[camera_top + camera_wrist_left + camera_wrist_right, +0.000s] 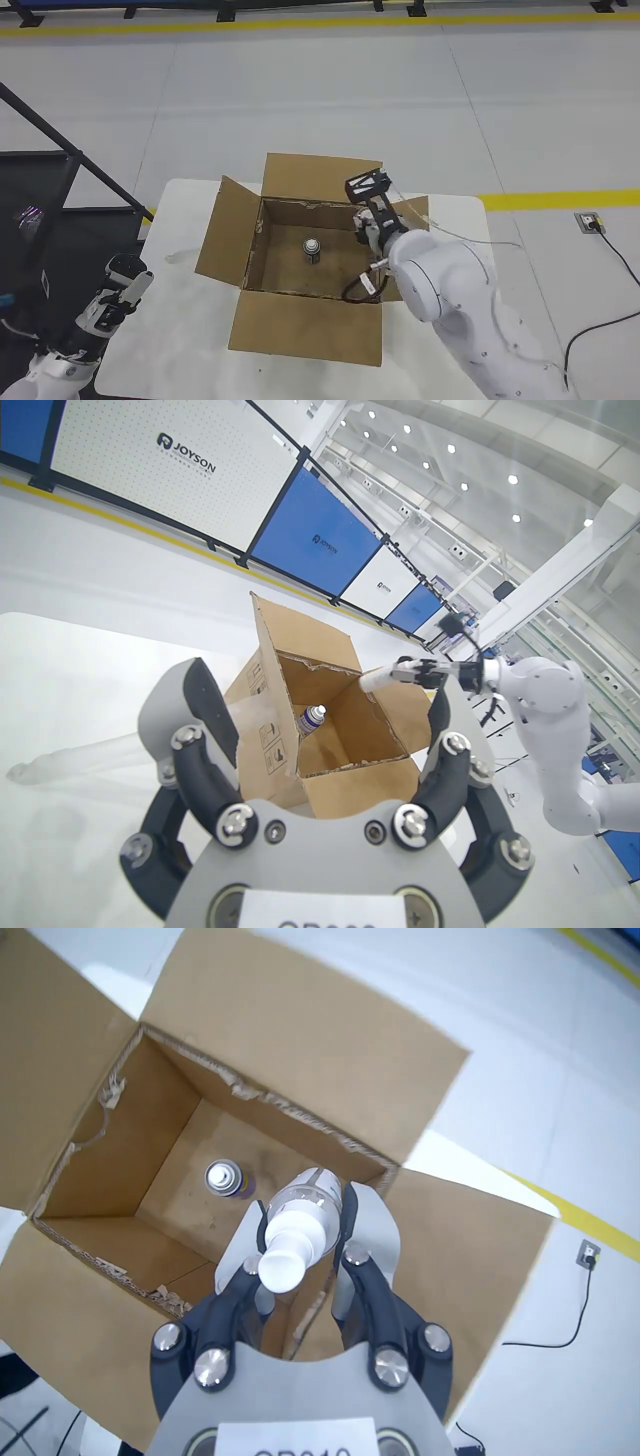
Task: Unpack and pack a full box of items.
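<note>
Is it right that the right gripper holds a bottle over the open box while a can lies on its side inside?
Not quite. The can stands upright on the floor of the box, as the right wrist view shows. The rest is correct: the right gripper is shut on the bottle over the open box.

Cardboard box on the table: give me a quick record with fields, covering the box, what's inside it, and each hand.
box: cardboard, open, flaps out, on white table
inside: one spray can, upright on the floor
right hand: shut on a clear bottle with white cap, over the box's opening
left hand: open, empty, apart from the box
</note>
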Tool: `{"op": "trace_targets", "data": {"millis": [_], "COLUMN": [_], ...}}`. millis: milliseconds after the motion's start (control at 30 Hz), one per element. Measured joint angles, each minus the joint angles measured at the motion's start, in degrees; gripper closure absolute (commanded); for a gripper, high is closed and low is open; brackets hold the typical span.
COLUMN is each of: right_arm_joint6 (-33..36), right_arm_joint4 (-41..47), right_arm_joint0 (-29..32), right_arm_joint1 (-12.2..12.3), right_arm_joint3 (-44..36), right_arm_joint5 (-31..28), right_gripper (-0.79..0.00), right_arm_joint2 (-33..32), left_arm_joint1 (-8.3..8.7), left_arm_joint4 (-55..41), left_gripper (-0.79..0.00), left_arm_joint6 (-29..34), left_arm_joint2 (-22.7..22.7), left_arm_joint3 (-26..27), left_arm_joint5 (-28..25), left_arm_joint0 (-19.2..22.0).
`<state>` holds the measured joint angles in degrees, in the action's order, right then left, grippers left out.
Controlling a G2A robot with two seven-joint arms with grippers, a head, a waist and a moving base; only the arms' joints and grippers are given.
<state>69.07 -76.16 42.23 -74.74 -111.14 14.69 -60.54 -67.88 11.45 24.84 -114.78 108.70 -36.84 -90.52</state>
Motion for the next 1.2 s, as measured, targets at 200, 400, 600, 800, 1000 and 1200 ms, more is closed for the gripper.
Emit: {"op": "trace_targets", "data": {"millis": [200,400,600,800,1000,1200], "right_arm_joint6": [1.65,-1.09,-5.32,-9.06,-10.53,-10.74], "right_arm_joint4": [-9.81,-4.66,5.46,9.32,11.76,12.63], "right_arm_joint0": [10.63,15.3,16.8,16.76,15.86,15.66], "right_arm_joint1": [1.63,1.84,2.15,2.35,2.57,2.74], "right_arm_joint3": [-12.87,-8.24,5.0,15.06,20.91,22.05], "right_arm_joint5": [1.5,2.0,-3.31,-6.97,-9.05,-9.64], "right_gripper": [0.0,0.0,0.0,0.0,-0.249,-0.785], "right_arm_joint2": [-11.0,-19.16,-25.8,-27.29,-28.02,-27.74], "left_arm_joint1": [0.0,0.0,0.0,0.0,0.0,0.0], "left_arm_joint4": [0.0,0.0,0.0,0.0,0.0,0.0], "left_gripper": [-0.785,-0.785,-0.785,-0.785,-0.785,-0.785], "left_arm_joint6": [0.0,0.0,0.0,0.0,0.0,0.0], "left_arm_joint2": [0.0,0.0,0.0,0.0,0.0,0.0], "left_arm_joint3": [0.0,0.0,0.0,0.0,0.0,0.0], "left_arm_joint5": [0.0,0.0,0.0,0.0,0.0,0.0], "left_arm_joint0": [0.0,0.0,0.0,0.0,0.0,0.0]}}
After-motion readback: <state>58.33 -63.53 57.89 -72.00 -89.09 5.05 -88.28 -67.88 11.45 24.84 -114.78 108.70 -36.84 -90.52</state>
